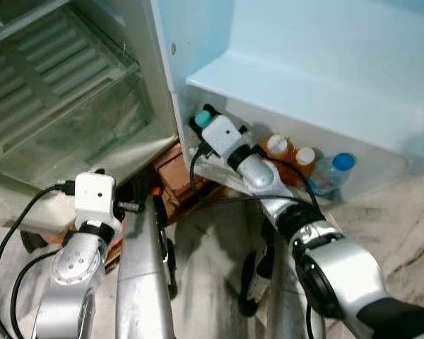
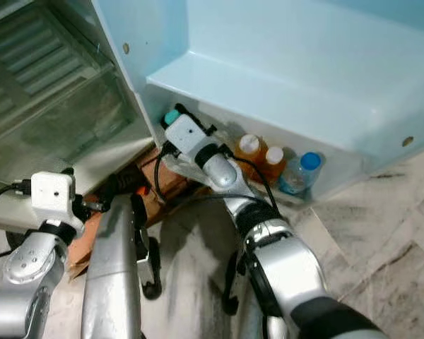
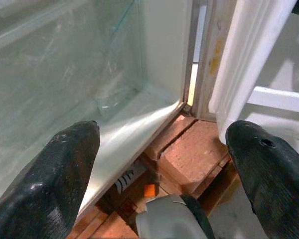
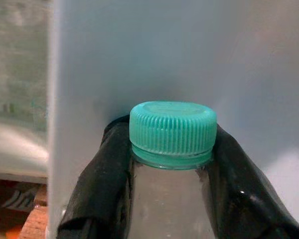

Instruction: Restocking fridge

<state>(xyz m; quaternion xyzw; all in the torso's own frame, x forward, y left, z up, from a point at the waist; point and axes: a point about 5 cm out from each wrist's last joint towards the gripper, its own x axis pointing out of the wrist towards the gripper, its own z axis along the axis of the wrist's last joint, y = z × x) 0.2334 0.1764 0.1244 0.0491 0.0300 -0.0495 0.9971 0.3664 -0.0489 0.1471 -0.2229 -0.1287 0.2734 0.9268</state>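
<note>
The right gripper [image 4: 172, 169] is clenched on a teal-capped bottle [image 4: 172, 130], held at the left end of the fridge door shelf [image 1: 371, 166]. The left gripper [image 3: 164, 159] is spread, idle. Neighbouring bottles [image 1: 288, 153] could be toppled if bumped.

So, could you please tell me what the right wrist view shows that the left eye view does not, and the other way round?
Right wrist view: the black fingers pressed on both sides of the clear plastic bottle with a ribbed teal cap, just below the cap.

Left eye view: two orange-filled bottles with white caps and a clear bottle with a blue cap further along the pale door shelf, plus the left gripper near the fridge base.

Both: the teal cap and the pale blue fridge door behind it.
</note>
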